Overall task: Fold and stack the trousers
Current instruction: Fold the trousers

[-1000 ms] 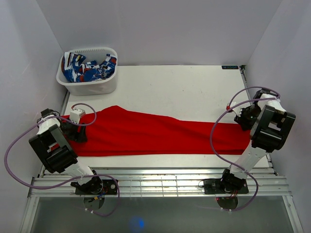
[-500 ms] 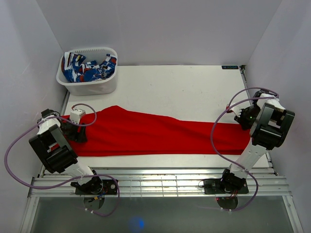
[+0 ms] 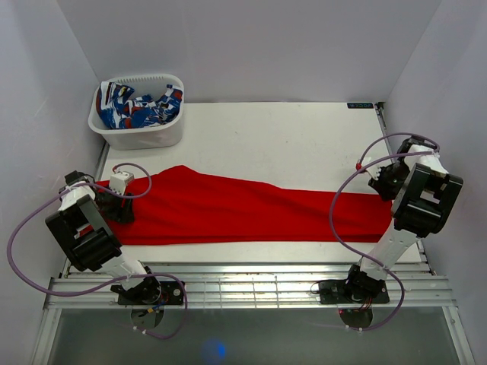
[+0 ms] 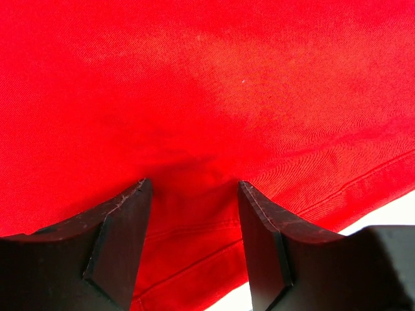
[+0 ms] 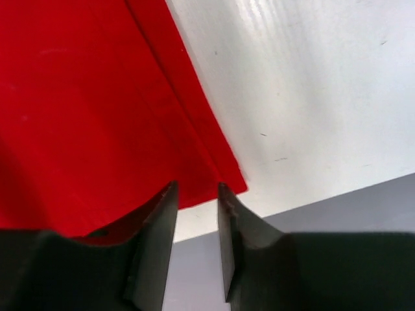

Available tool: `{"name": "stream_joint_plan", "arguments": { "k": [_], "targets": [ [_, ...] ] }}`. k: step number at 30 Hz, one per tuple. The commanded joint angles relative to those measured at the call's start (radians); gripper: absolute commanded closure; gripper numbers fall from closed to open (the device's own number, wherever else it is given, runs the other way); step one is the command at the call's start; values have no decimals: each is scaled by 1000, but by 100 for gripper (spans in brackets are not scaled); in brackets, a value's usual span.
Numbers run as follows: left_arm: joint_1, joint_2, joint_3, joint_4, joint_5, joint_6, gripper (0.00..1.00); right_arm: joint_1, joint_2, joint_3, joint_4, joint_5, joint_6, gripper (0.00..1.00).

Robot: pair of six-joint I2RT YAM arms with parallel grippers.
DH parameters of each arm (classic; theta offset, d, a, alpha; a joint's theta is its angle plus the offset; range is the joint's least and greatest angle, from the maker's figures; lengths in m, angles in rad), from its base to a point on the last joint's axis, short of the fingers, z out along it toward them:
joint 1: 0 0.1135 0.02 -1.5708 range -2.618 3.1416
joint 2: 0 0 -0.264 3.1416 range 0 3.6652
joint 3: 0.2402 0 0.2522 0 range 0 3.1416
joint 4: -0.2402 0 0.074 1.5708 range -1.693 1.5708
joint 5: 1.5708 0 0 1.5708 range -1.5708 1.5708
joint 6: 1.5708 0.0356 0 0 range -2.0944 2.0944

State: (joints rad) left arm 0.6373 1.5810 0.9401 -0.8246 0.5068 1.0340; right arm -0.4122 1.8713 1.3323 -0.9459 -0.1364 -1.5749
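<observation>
The plain bright red soft-fabric trousers (image 3: 243, 213) lie full length on the white surface (image 3: 289, 141), reaching from one claw to the other. No crosswise fold or stack looks begun. The left claw (image 4: 191, 184) is spread, with the cloth's wide end under its tips. The right claw (image 5: 196, 186) is narrowly parted and empty, the hem corner just ahead. Since a second ago, both claws have shifted slightly; the cloth is unchanged.
</observation>
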Motion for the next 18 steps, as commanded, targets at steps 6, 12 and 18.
{"name": "stream_joint_plan", "arguments": {
  "k": [6, 12, 18],
  "targets": [
    [-1, -9, -21, -4, -31, -2, 34, -4, 9, 64, -14, -17, 16, 41],
    [-1, -7, -11, -8, -30, -3, 34, -2, 48, 35, -14, 6, 15, 52],
    [-1, 1, -9, -4, -37, 0, 34, -2, 37, -36, -1, 24, 1, 64]
  ]
}}
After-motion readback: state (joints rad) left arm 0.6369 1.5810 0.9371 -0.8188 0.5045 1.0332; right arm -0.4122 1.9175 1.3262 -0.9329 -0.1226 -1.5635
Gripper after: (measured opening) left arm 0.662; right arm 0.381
